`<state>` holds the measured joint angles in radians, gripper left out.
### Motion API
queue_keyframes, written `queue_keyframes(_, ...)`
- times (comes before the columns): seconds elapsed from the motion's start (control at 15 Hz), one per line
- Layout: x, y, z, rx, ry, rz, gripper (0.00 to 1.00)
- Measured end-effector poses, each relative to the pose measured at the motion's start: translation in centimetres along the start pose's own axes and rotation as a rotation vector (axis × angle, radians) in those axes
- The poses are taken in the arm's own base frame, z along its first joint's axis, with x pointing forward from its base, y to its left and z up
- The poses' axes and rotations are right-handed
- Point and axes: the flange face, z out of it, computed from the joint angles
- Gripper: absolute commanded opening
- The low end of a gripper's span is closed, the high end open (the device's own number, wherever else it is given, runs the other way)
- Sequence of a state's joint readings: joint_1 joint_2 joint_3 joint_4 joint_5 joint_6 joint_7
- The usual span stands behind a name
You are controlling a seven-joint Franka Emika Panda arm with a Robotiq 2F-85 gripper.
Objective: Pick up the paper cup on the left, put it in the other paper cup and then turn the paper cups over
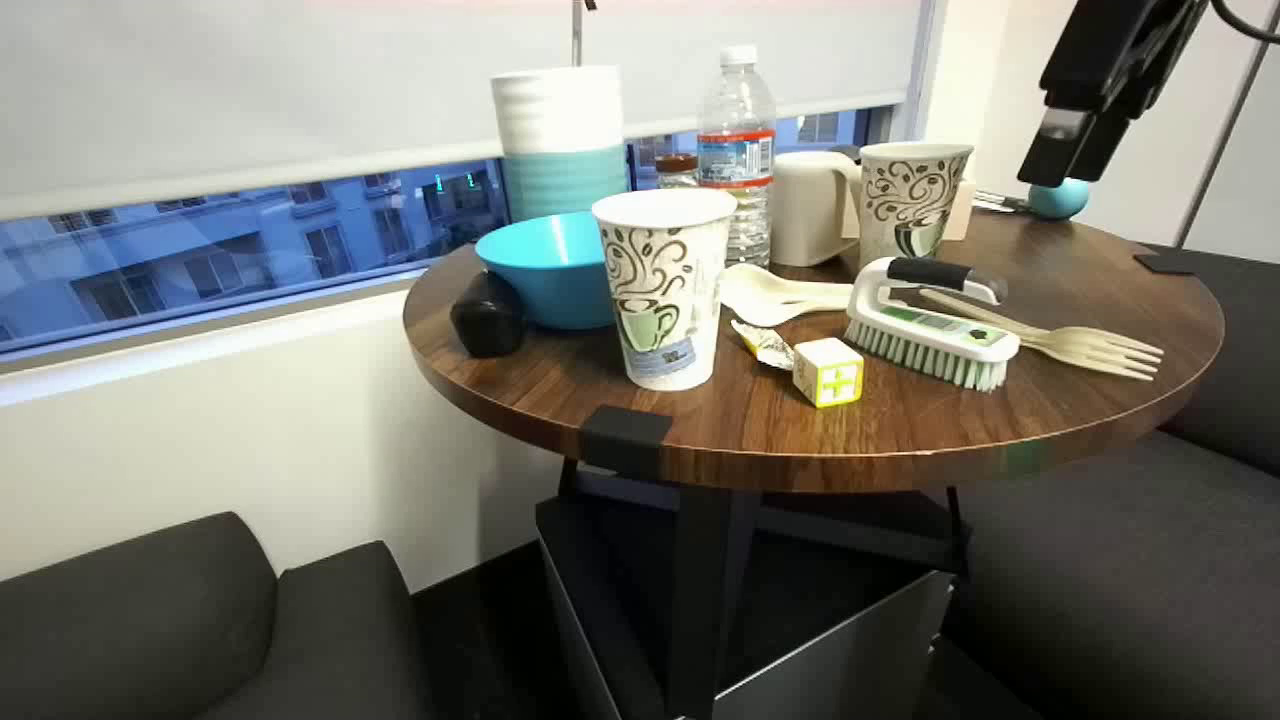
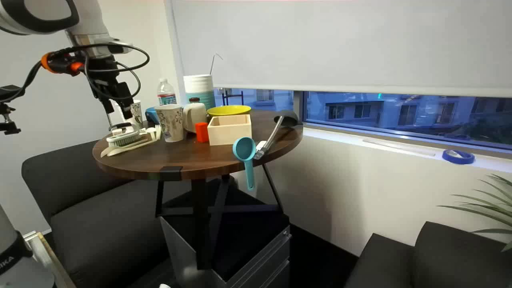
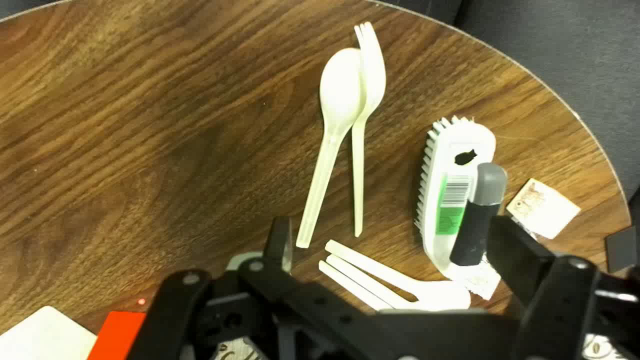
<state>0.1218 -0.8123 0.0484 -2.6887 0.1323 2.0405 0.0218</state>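
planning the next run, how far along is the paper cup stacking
Done: no step yet; in an exterior view, the nearer coffee-print paper cup and the farther paper cup stand upright and apart. In hand: nothing; the fingers are spread, holding no cup. Left: grasping one, nesting it, turning both over.

We read "IKA" in wht caps on dark band of robot housing, lower-L of ext. view; scrub brush, wrist view, bears barcode & green panel, wording illeg.; red-edged label on clear bottle & blue strip on nearer paper cup, ext. view, too blurred for us to read.
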Motion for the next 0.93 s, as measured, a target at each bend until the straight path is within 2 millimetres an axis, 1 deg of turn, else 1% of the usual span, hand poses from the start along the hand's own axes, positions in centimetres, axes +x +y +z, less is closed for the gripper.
queue_keyframes(0.33, 0.1, 0.0, -0.1, 0.000, 0.001, -0.004, 1.00)
queue_keyframes(0.47, 0.8, -0.6, -1.0, -0.002, 0.016, -0.033, 1.00)
queue_keyframes(0.6, 2.5, -2.0, -2.7, -0.005, 0.044, -0.062, 1.00)
queue_keyframes(0.73, 4.8, -3.7, -4.3, -0.005, 0.067, -0.084, 1.00)
queue_keyframes(0.87, 7.7, -5.5, -4.9, 0.002, 0.067, -0.093, 1.00)
queue_keyframes(0.93, 9.3, -6.5, -4.8, 0.010, 0.058, -0.097, 1.00)
